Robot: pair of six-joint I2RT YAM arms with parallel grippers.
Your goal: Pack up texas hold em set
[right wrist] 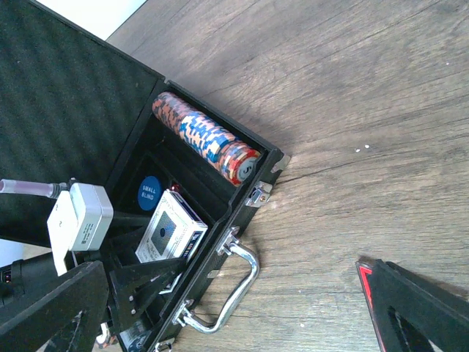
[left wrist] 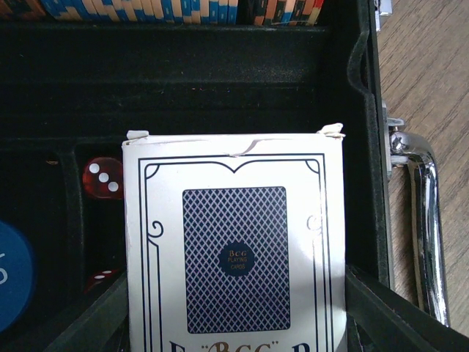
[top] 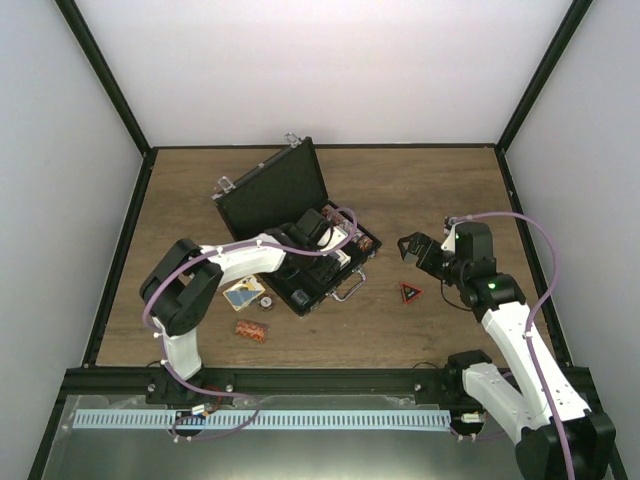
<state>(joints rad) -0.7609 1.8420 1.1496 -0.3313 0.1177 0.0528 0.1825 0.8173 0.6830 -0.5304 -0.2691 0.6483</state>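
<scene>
Left claw (left wrist: 236, 279) is pinching the card deck (left wrist: 234, 242) by its 2 long sides, so the deck sits right between the fingers. It's over the compartment next to the silver handle (left wrist: 421, 220) of the open black case (top: 270, 190); can't tell if it touches bottom. The chip row (right wrist: 205, 139) fills 1 end of the case, with the blue disc (right wrist: 149, 192) and a red die (left wrist: 102, 178) just beside the deck. Right claw (top: 414, 248) is spread wide and holds nothing, off to the right of the case, with the red-black triangle (top: 410, 293) on the table near it. 1 chip stack (top: 250, 329) lies on the table left of the case.
</scene>
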